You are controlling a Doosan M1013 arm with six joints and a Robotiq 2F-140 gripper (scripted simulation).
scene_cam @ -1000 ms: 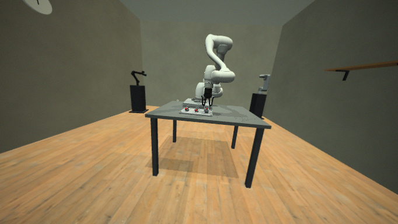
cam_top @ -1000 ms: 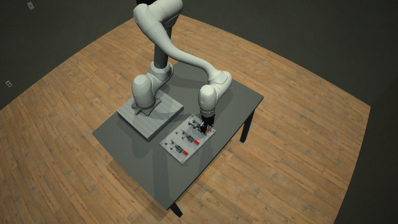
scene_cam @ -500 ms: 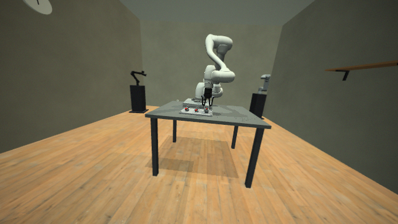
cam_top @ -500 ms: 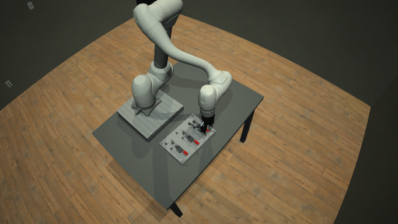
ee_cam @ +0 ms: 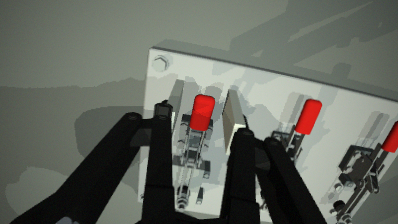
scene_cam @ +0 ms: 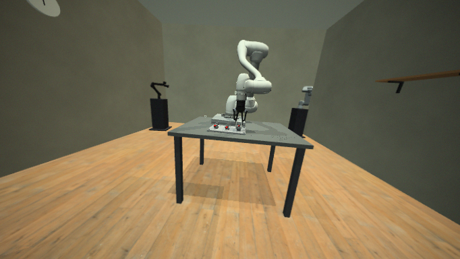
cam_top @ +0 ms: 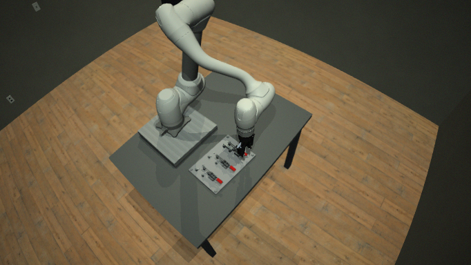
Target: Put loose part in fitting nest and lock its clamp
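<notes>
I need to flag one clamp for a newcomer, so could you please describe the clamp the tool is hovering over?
On the dark table lies a pale fixture plate carrying three red-handled clamps in a row. The one meant is the end clamp nearest the plate's corner bolt. Unlike its neighbours, it sits between the tool's open fingers.

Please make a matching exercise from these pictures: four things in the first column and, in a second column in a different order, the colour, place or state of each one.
Column one:
1. claw
2. clamp handles
3. fixture plate
4. table

Column two:
A. red
B. dark grey, stands on the wooden floor
C. open, one finger on each side of the end clamp
D. light grey, lies flat and carries three clamps

Right pairs: 1-C, 2-A, 3-D, 4-B
</notes>
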